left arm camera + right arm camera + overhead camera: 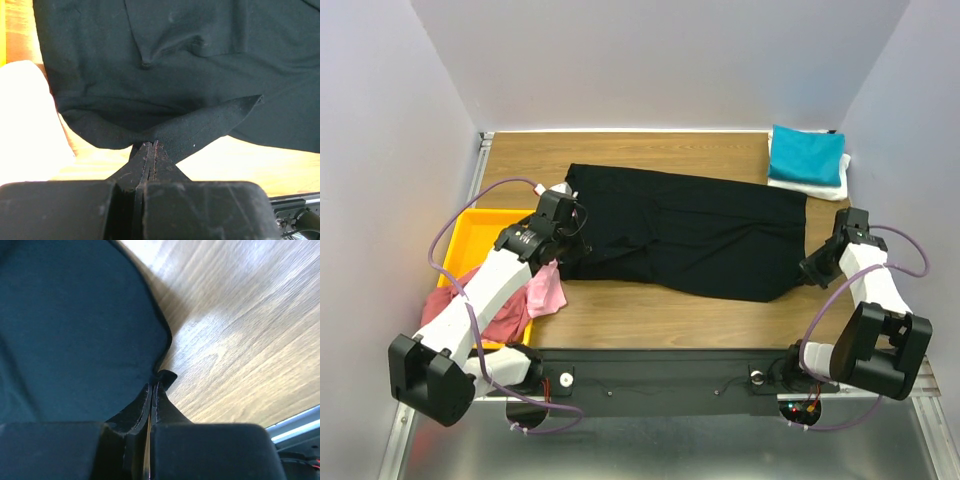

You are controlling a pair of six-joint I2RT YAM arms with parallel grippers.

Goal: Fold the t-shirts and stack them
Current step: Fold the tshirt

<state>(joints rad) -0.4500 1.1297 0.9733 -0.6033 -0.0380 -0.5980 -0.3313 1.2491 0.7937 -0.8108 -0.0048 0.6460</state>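
A large black t-shirt [685, 230] lies spread across the middle of the wooden table. My left gripper [563, 240] is shut on the shirt's left edge; in the left wrist view the fingertips [151, 145] pinch a fold of black cloth [200, 125]. At the shirt's right end my right gripper [812, 268] is shut on the black hem [166, 376]. A folded teal t-shirt [806, 154] rests on a folded white one [804, 186] at the back right. Pink [546, 290] and dusty red [480, 305] shirts spill over the yellow tray.
The yellow plastic tray [480, 228] stands at the left side under my left arm. Grey walls close the table on three sides. A black rail [660, 380] with the arm bases runs along the near edge.
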